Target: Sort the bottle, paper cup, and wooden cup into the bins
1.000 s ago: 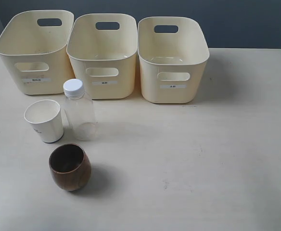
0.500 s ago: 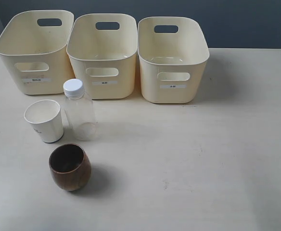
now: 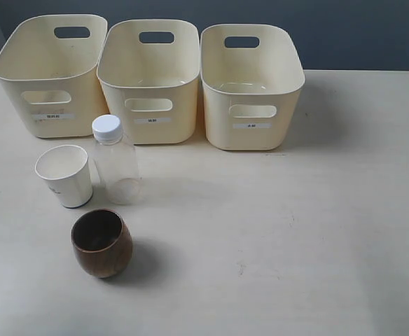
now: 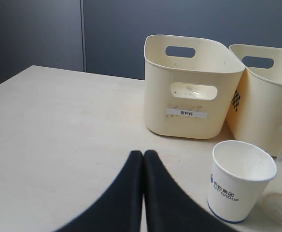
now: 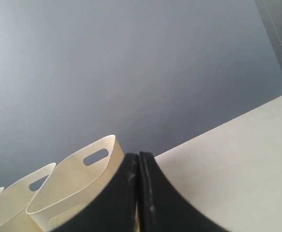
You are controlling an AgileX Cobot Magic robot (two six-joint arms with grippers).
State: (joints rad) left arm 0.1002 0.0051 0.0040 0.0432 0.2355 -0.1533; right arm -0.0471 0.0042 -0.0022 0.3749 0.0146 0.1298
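The clear bottle with a white cap stands upright on the table, in front of the left and middle bins. The white paper cup stands just left of it, also in the left wrist view as the paper cup. The dark wooden cup sits nearer the front. Three cream bins stand in a row at the back: left bin, middle bin, right bin. My left gripper is shut and empty. My right gripper is shut and empty. Neither arm shows in the exterior view.
The pale table stretches to the right and front of the objects. A dark wall runs behind the bins. In the right wrist view the right bin is beside my gripper.
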